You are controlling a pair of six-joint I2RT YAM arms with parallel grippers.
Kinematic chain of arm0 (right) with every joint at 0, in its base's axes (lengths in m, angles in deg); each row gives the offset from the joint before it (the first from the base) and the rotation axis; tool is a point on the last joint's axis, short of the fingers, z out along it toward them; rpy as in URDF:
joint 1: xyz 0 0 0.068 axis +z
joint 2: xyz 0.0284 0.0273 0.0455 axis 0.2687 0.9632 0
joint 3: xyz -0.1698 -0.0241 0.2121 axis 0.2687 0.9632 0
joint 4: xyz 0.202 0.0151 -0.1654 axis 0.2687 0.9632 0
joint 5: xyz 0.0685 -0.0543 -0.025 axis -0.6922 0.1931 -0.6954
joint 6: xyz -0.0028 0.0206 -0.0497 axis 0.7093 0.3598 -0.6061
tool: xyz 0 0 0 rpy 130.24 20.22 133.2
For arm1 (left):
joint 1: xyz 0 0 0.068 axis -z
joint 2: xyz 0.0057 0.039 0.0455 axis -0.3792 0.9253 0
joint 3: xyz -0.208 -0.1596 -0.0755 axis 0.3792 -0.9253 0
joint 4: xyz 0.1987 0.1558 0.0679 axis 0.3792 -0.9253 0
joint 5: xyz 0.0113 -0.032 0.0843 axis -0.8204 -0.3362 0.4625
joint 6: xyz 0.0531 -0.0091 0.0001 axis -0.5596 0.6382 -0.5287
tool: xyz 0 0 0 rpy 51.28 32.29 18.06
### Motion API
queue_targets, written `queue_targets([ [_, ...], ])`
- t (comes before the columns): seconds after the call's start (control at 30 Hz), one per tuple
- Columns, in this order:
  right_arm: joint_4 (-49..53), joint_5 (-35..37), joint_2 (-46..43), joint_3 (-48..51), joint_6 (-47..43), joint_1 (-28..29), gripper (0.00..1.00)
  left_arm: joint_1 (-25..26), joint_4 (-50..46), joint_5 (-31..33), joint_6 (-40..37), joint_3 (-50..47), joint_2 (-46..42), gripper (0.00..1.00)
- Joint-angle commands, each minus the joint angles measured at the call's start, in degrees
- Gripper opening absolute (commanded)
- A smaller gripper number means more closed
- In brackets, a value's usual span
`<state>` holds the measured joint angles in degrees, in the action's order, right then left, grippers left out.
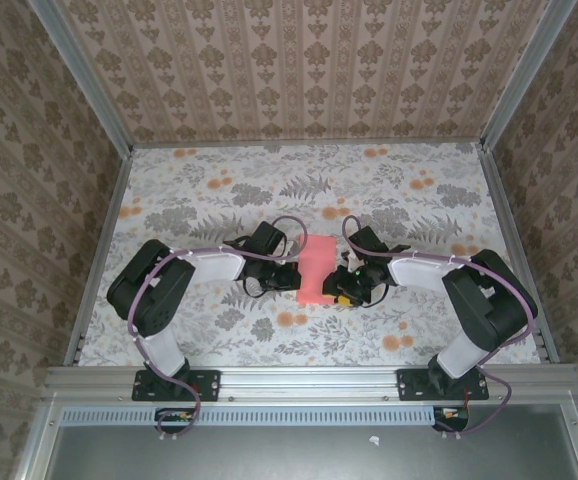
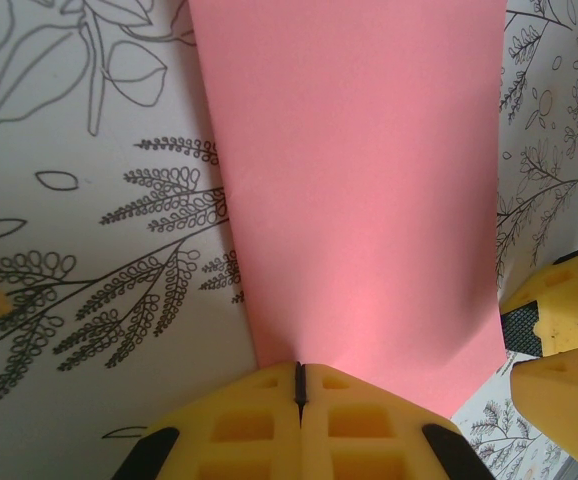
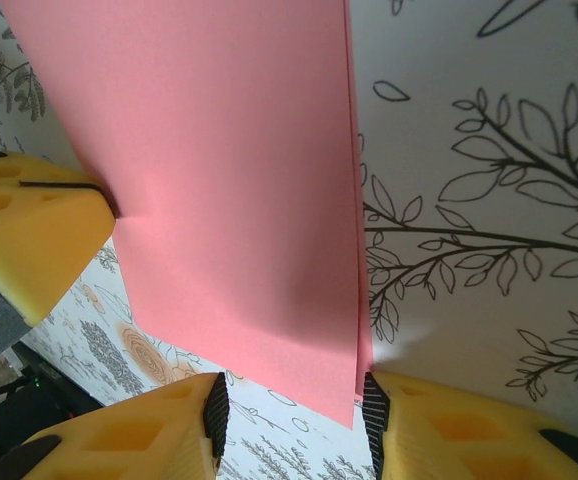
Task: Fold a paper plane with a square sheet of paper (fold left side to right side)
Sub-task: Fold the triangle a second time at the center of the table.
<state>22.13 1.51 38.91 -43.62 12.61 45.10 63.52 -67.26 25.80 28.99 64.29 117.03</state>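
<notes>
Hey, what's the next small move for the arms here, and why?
Probably slide the left tool along the edge of the square sheet of paper to press the crease. The sheet already lies doubled, the tool's shut tip touches that edge, and the open right tool straddles a corner.

We look down from above and behind the arm bases (image 1: pixel 174 383) onto the whole flower-printed tabletop (image 1: pixel 219 190). Each wrist camera faces forward past its own gripper, the yellow-fingered left gripper (image 2: pixel 301 385) and the yellow-fingered right gripper (image 3: pixel 291 392), close above the table. All three views share the salmon-pink rectangular paper sheet (image 1: pixel 316 270).
</notes>
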Motion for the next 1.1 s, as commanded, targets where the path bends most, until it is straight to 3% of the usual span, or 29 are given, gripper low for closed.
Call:
queue_targets([
  [0.0,-3.98,-2.00,1.92,-0.35,1.56,0.72,0.43,0.55,-0.87,0.80,0.17,-0.32,-0.09,0.02],
  [0.17,-5.06,-1.98,1.84,-0.54,2.10,0.54,0.43,0.59,-0.04,0.53,0.38,-0.36,-1.10,0.05],
  [0.53,-5.92,-2.33,1.06,-0.82,2.24,-0.54,0.44,-1.30,1.56,1.16,-0.96,-1.81,-8.08,0.26],
  [0.77,-5.66,-2.00,1.23,-1.96,1.14,-1.25,0.43,-2.98,3.31,3.64,-2.28,-6.17,-15.73,0.38],
  [0.93,-8.27,-3.35,1.90,-2.22,2.63,-2.62,0.43,-3.00,6.64,7.23,-4.26,-11.42,-24.12,0.55],
  [1.07,-8.31,-3.85,3.09,-3.57,2.71,-2.95,0.43,-2.42,6.66,8.93,-6.19,-13.71,-29.14,0.62],
])
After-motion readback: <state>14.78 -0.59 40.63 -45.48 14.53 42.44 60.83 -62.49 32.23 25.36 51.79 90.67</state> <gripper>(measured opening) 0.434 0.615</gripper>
